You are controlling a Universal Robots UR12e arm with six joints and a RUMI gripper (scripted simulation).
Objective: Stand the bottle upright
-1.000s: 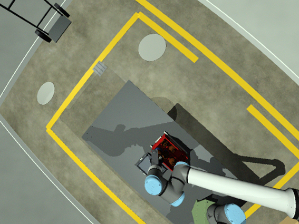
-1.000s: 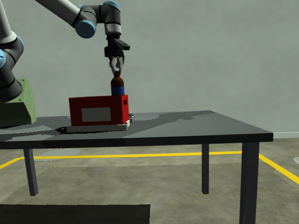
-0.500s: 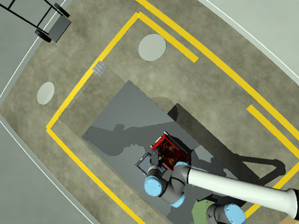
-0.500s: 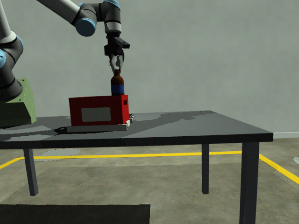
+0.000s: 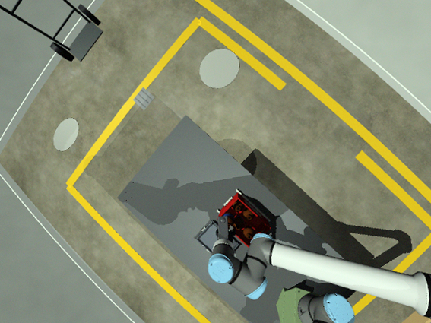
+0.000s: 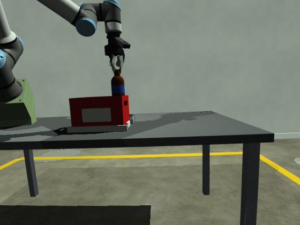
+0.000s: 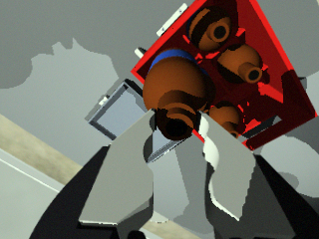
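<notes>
Counter (image 5: pixel 191 154) (image 6: pixel 169 125): grey, carries crate and tray.
Crate (image 5: pixel 227 204) (image 6: pixel 96 101) (image 7: pixel 286 45): red; three other bottles visible in the wrist view.
Tray (image 5: pixel 202 241) (image 7: pixel 104 128): just beside crate.
Tool (image 5: pixel 226 229) (image 6: pixel 117 71) (image 7: pixel 175 111): above crate, nearly closed, clamped on one bottle neck.
Gripped bottle (image 6: pixel 117 83) (image 7: pixel 174 87): brown, blue label, upright below tool; upper part above crate rim, base hidden.
</notes>
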